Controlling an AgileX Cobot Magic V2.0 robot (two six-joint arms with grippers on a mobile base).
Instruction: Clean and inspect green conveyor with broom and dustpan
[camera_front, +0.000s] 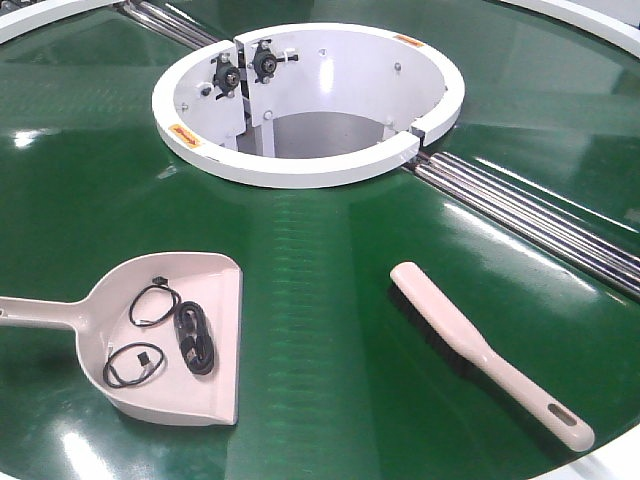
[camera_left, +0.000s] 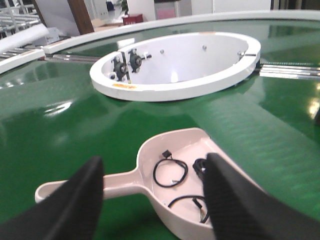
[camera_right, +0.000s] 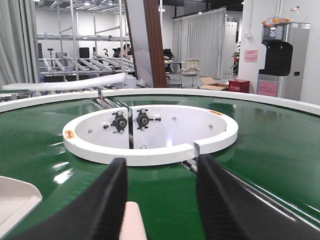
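Dustpan (camera_front: 175, 335) lies at 8 o'clock on the conveyor (camera_front: 330, 260), broom (camera_front: 480, 350) at 4. Left hand (camera_left: 150, 200) and right hand (camera_right: 160, 200) hover released. Ring (camera_front: 300, 165) labels unreadable.

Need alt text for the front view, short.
A beige dustpan holding three small black cable coils lies at left on a glossy green conveyor, with a beige broom lying at right. A white ring sits behind them.
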